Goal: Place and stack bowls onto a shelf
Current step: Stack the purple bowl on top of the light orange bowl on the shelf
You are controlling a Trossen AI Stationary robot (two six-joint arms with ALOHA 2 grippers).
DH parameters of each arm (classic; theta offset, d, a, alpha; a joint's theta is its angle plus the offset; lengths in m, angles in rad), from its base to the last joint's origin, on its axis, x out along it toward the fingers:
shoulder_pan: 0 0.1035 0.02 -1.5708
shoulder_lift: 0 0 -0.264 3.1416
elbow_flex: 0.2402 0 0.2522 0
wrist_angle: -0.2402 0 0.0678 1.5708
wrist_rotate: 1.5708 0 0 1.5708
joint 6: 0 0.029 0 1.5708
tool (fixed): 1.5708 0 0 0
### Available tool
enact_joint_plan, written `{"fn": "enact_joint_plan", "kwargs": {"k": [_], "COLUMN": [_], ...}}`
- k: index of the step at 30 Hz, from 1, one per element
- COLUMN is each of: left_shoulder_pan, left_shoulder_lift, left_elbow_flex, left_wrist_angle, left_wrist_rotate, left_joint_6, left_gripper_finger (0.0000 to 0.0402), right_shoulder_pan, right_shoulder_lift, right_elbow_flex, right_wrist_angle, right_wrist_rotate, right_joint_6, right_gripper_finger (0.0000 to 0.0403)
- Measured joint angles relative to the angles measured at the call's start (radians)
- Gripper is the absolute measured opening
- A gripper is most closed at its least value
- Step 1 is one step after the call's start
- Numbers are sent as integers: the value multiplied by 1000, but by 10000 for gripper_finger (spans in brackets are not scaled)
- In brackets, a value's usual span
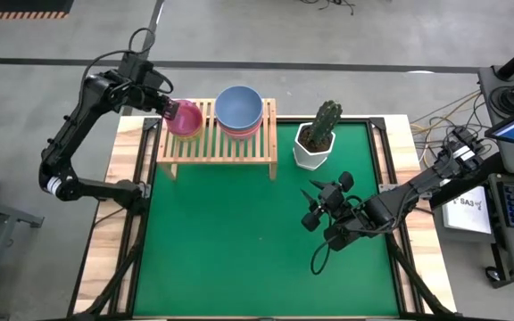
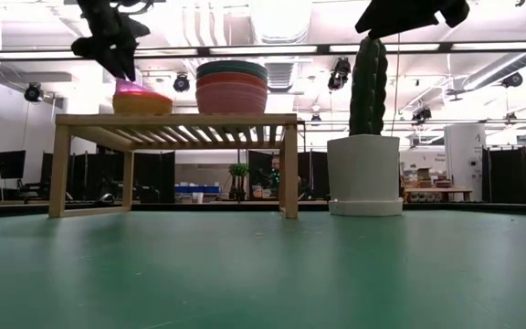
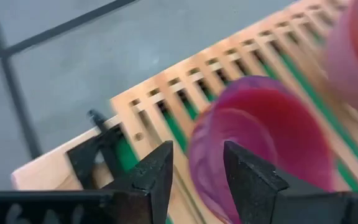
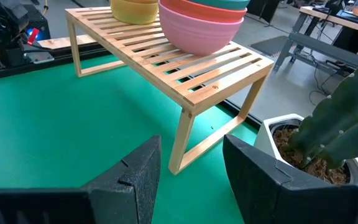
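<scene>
A light-wood shelf [image 1: 217, 143] stands at the far side of the green mat. A stack of large bowls [image 1: 239, 109], blue-grey on top, sits on its right part. My left gripper [image 1: 169, 111] is over the shelf's left end, open around the rim of a purple bowl [image 1: 186, 118]. This bowl lies tilted on a yellow bowl [image 2: 142, 104] on the slats. My right gripper [image 1: 313, 207] is open and empty above the mat, right of centre, pointing at the shelf [image 4: 166, 56]. My left gripper has the purple bowl's rim wall [image 3: 199, 163] between its fingers, one finger inside the bowl [image 3: 247, 177] and one outside [image 3: 160, 171]. It comes from above and from the table's left side. The bowl is tilted, its side between the fingers raised [image 2: 128, 87], its other side down on the yellow bowl.
A white faceted pot with a cactus [image 1: 313, 147] stands on the mat just right of the shelf, between the shelf and my right gripper. The near half of the green mat [image 1: 239, 267] holds nothing but my right arm.
</scene>
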Motion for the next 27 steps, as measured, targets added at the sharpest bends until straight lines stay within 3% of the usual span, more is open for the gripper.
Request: {"fn": "enact_joint_plan", "kwargs": {"k": [4, 8, 13, 16, 19, 27], "left_shoulder_pan": [-2, -21, -26, -26, -25, -25], "left_shoulder_lift": [-32, -77, -117, -131, -133, -134], "left_elbow_flex": [0, -9, -53, -103, -157, -240], "left_wrist_angle": [8, 7, 14, 18, 29, 83], "left_wrist_rotate": [116, 140, 137, 65, 16, 17], "left_joint_6": [55, 68, 46, 22, 14, 0], "left_gripper_finger": [126, 106, 39, 7, 6, 1], "right_shoulder_pan": [0, 0, 0, 0, 0, 0], "right_shoulder_lift": [0, 0, 0, 0, 0, 0], "right_elbow_flex": [0, 0, 0, 0, 0, 0], "right_wrist_angle": [0, 0, 3, 4, 4, 11], "right_wrist_rotate": [0, 0, 0, 0, 0, 0], "right_joint_6": [0, 0, 0, 0, 0, 0], "right_gripper_finger": [164, 164, 164, 164, 164, 164]}}
